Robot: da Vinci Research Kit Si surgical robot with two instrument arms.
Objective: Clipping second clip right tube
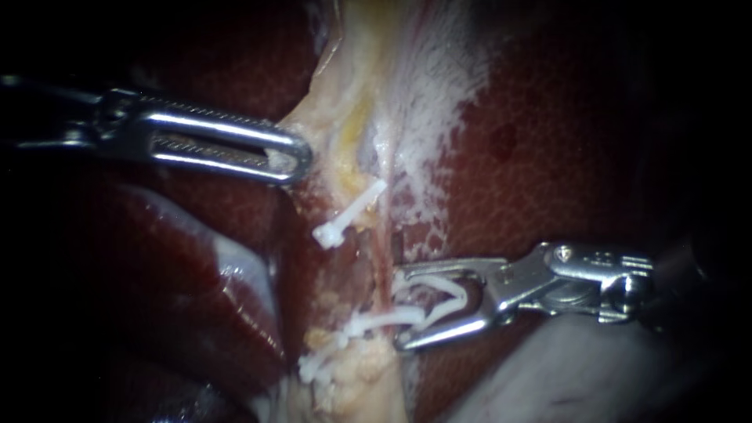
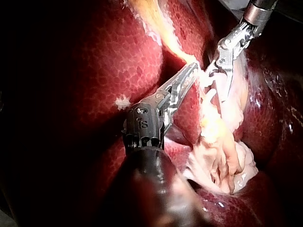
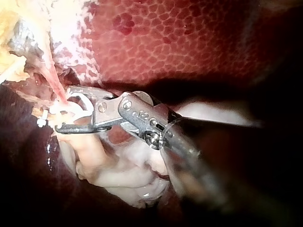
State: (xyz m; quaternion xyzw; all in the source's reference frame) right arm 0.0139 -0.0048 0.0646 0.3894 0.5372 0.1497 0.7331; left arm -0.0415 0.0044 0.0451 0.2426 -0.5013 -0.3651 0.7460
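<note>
your left instrument [image 1: 291, 160], a slim steel shaft with a windowed end effector, appears clamped on the edge of the pale yellowish band of tissue [image 1: 356, 110], its jaws together. that hold looks meant to draw the band taut and sideways, so the strands beneath it stand clear of the dark red liver [image 1: 564, 157].

your right instrument [image 1: 401, 307] carries an open white plastic clip [image 1: 454, 294], seated against both jaws, which stand wide apart around it. the right tube [image 1: 384, 262], a thin pink strand, runs down to the mouth of that clip. in the right wrist view it reaches the open jaws.

1 closed white clip [image 1: 348, 213] sits higher and to the left, and another white clip [image 1: 321, 362] sits lower. the end effector is probably held at this level to land on bare tube. whether the tube lies fully inside the clip is not clear.
</note>
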